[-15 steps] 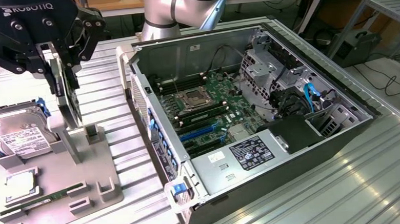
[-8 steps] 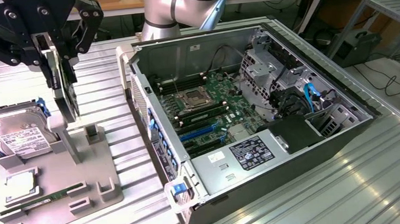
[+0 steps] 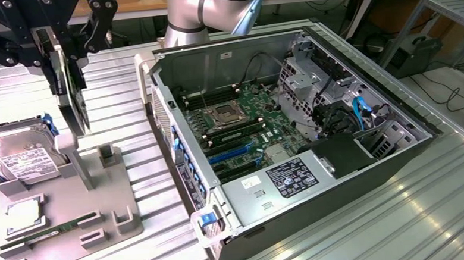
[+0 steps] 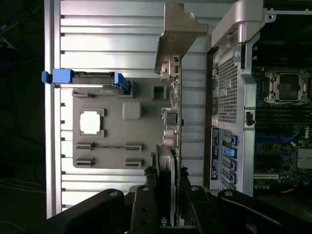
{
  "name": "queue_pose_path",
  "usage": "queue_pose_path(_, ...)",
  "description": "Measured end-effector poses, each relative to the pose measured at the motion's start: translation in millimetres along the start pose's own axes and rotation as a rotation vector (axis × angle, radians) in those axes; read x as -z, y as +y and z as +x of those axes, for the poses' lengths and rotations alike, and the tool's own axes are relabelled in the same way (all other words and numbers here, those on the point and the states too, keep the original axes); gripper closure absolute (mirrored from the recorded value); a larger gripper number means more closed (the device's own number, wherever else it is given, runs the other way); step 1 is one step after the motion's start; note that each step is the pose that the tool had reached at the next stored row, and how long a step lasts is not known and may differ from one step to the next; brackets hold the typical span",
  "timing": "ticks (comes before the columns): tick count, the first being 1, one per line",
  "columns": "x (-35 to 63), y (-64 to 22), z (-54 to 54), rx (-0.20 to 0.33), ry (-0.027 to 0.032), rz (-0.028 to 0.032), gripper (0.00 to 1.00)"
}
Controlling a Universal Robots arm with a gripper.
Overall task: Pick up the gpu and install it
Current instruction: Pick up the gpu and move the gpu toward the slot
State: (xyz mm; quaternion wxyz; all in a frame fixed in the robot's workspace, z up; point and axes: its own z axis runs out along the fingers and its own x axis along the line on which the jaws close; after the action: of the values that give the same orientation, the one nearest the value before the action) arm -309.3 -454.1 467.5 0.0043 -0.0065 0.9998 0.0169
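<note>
Black gripper (image 4: 169, 195) clenches the thin, flat gpu (image 4: 175, 122), its silver bracket outermost, over the matte grey tray (image 4: 109, 137).

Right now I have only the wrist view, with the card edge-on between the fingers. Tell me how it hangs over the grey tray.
Observer: The thin green circuit-board card hangs upright in the fingers, apparently lifted clear of the grey plastic tray.
Operator: Describe what stands beside it on that tray.
Observer: A silver hard drive with a white label leans there, at the exterior view's left of the card.
Operator: Report the far end of the open black computer case.
Observer: A black box and blue cables sit past the green motherboard, at the exterior view's right.
</note>
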Motion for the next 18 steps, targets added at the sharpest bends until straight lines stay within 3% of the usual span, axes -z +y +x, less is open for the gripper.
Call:
queue_pose_path(10,0.5,-0.1,-0.2,0.000,0.0000,-0.0001,0.73)
queue_pose_path(18,0.4,-0.1,-7.3,0.000,0.0000,-0.0001,0.73)
